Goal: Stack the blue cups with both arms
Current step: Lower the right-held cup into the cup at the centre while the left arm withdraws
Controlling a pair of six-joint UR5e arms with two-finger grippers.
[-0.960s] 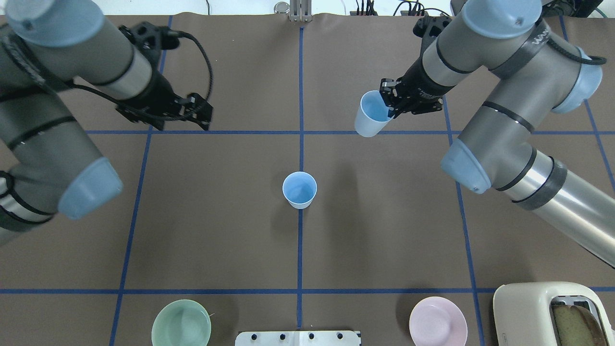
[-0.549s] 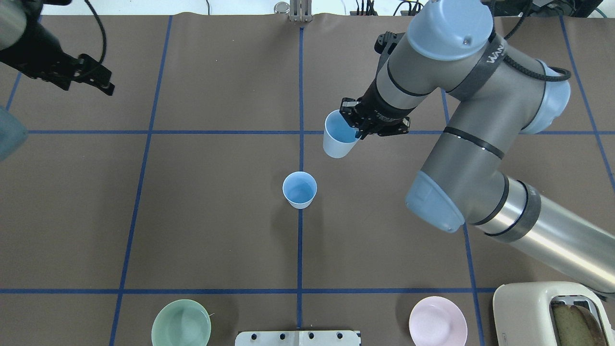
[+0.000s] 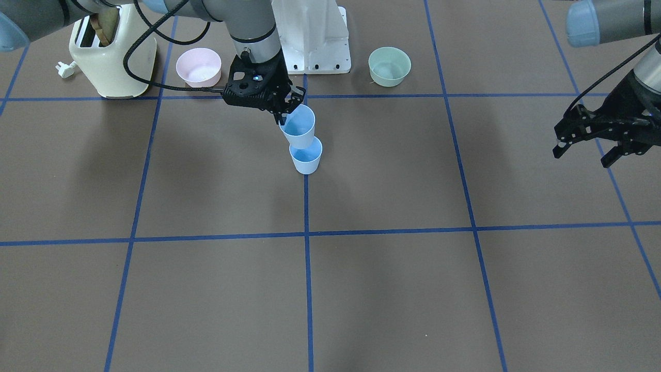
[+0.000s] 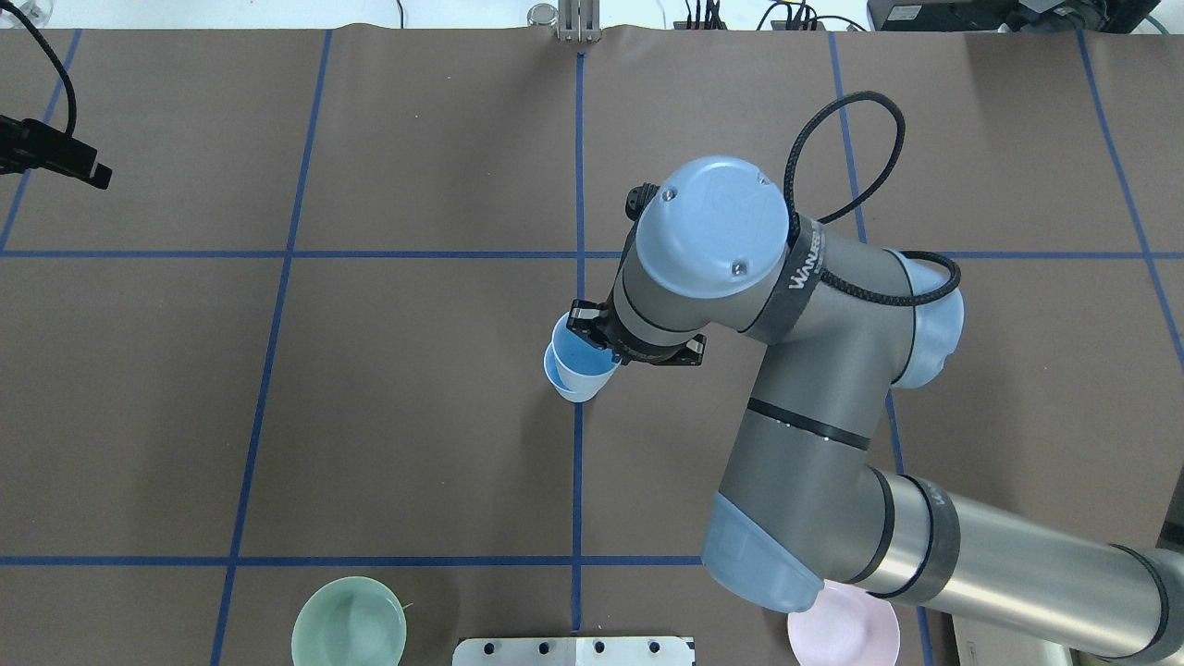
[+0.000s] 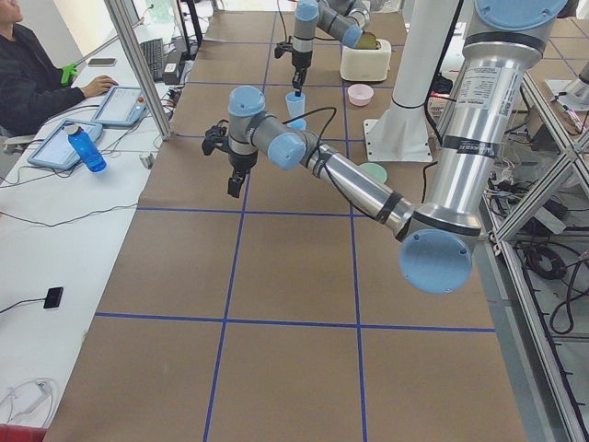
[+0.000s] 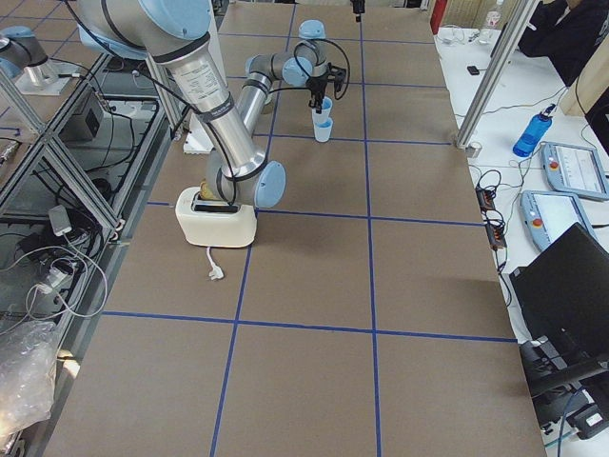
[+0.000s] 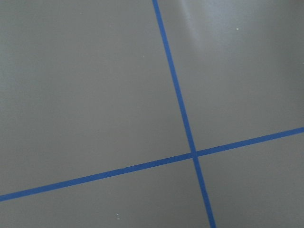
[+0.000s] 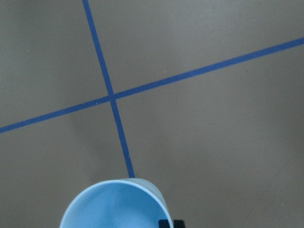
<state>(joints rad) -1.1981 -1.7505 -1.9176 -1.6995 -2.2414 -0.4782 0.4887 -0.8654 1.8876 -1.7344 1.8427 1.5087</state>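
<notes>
One blue cup [image 3: 305, 159] stands upright at the table's centre on the blue tape line. My right gripper [image 3: 287, 112] is shut on the rim of the second blue cup [image 3: 298, 127] and holds it slightly tilted directly over the standing one, its base at that cup's mouth; I cannot tell whether they touch. In the overhead view the held cup [image 4: 579, 356] covers most of the standing cup [image 4: 566, 390]. The held cup's rim shows in the right wrist view [image 8: 114, 204]. My left gripper [image 3: 586, 147] is open and empty, far off at the table's left side.
A green bowl [image 4: 349, 631] and a pink bowl [image 3: 199, 67] sit near the robot's edge on either side of the white base pedestal [image 3: 310, 36]. A cream toaster [image 3: 111, 57] with bread stands beyond the pink bowl. An operator sits past the far edge.
My right arm has carried its blue cup from the far right in to the centre, over the standing cup. My left arm has pulled away to the left edge.
</notes>
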